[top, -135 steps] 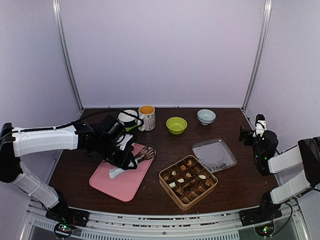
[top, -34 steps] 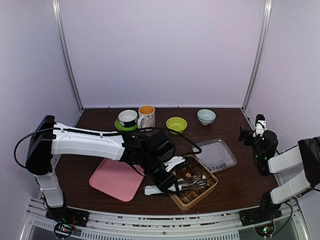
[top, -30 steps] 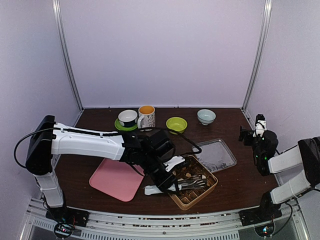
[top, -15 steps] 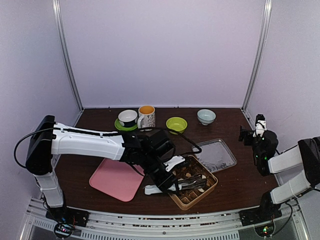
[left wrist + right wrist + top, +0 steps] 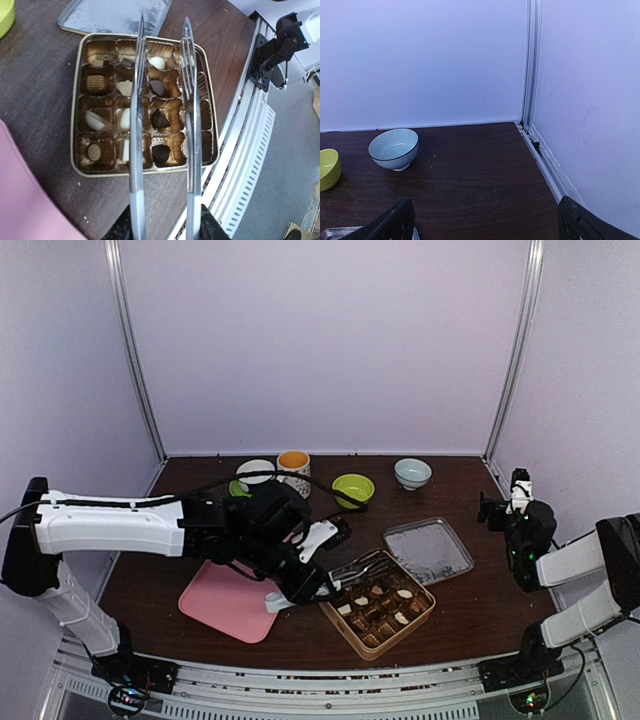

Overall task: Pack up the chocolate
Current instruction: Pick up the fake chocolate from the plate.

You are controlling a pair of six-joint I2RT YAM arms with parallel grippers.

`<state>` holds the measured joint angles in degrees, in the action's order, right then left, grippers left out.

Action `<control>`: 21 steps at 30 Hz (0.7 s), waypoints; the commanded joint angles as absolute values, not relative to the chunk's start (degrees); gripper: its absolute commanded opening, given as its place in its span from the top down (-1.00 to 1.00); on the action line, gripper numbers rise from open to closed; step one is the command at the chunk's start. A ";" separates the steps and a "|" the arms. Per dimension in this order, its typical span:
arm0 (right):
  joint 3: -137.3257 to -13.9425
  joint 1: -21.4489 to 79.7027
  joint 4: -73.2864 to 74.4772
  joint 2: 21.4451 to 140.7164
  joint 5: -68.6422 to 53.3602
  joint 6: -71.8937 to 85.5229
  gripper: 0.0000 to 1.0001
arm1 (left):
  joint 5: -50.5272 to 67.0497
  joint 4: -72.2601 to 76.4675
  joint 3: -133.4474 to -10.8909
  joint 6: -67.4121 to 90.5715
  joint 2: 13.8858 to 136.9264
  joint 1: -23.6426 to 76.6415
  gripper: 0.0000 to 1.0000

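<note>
**Pink tray on the left, tongs over the chocolate tin**

Pink and flat, a rectangular plastic tray (image 5: 225, 605) lies at the left of the dark wooden table (image 5: 470, 610). Just right of it, the left gripper (image 5: 162, 231) is clamped on the handle end of long metal tongs (image 5: 136, 125). The two blades of the tongs stand apart and reach out above a square gold tin (image 5: 346, 624). Whether the blade tips touch anything inside cannot be told.

The chocolate (image 5: 161, 120) sits in the tin's moulded gold compartments, as dark brown, tan and cream-white pieces, one to a cell. The tin rests near the table's front edge, just beside the pink tray's right corner.

Behind and to the right of the tin lies a shallow silver metal tray (image 5: 428, 550), close to it. A lime-green bowl (image 5: 353, 488) and a pale blue patterned bowl (image 5: 394, 147) stand along the back of the table.

At the far right, the right gripper (image 5: 485, 222) is held above the table, well apart from the tin, its claw spread wide.
</note>
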<state>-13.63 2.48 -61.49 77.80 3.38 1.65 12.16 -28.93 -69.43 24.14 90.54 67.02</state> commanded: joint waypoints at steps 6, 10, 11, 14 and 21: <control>-14.34 2.29 -62.31 77.87 3.23 1.48 -1.00 | 0.89 -32.90 -59.20 34.70 78.84 63.48 0.22; -14.41 2.29 -62.31 77.87 3.18 1.41 -1.00 | -1.25 -38.47 -56.52 39.31 75.74 61.93 0.26; -14.41 2.29 -62.30 77.87 3.22 1.42 -1.00 | -1.51 -40.27 -55.99 40.31 75.04 61.57 0.25; -14.35 2.29 -62.29 77.87 3.18 1.41 -1.00 | -3.45 -44.90 -54.31 43.10 72.52 61.07 0.21; -14.33 2.29 -62.31 77.87 3.16 1.45 -1.00 | -6.94 -51.65 -52.24 48.13 69.52 58.33 0.19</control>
